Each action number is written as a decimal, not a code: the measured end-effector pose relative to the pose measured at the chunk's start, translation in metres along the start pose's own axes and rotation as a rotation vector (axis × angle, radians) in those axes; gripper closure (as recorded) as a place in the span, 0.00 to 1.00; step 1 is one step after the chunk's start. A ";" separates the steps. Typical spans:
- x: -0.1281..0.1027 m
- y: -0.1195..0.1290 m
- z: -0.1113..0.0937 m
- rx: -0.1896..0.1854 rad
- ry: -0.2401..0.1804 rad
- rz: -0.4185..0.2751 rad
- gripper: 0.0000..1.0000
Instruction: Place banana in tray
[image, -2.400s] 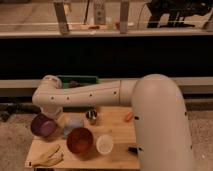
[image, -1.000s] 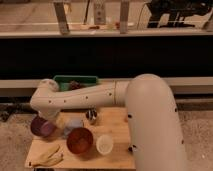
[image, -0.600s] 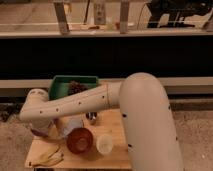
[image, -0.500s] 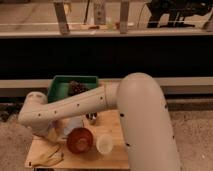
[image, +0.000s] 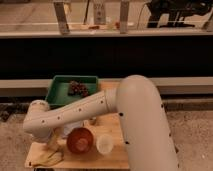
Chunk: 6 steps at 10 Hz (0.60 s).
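The dark green tray (image: 56, 93) sat at the back left of the wooden worktop (image: 91, 159), its far rim close to the worktop's back edge and a long dark wall rising just behind it. A dark, lumpy cluster (image: 77, 89) lay near the middle of the tray, with bare floor showing on the tray's left side. The banana (image: 44, 156) lay well in front of the tray, at the worktop's front left corner and close to both the left and front edges, its pale strips splayed flat on the wood. The gripper (image: 53, 142) hung low in front of the tray, right over the banana's upper end and seemingly touching it; whether it was gripping anything could not be told. The white arm (image: 75, 112) ran along the tray's near rim, its elbow bent just off the tray's front left corner, so it filled the room between tray and banana. In front of the tray, and right of the banana, stood an orange-red bowl (image: 80, 140) with a small white cup (image: 104, 144) just beside it, both crowding the front of the worktop.
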<state>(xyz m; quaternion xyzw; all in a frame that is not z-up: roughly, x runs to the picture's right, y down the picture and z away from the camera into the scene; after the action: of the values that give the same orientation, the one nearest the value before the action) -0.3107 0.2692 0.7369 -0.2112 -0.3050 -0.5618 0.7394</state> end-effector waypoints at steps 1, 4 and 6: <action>-0.003 0.003 0.005 -0.006 -0.006 -0.018 0.23; -0.004 0.016 0.021 0.008 -0.017 -0.060 0.23; -0.006 0.023 0.039 -0.001 -0.043 -0.078 0.23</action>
<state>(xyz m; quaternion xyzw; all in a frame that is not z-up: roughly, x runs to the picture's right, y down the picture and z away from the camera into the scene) -0.2981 0.3061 0.7617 -0.2114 -0.3289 -0.5857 0.7100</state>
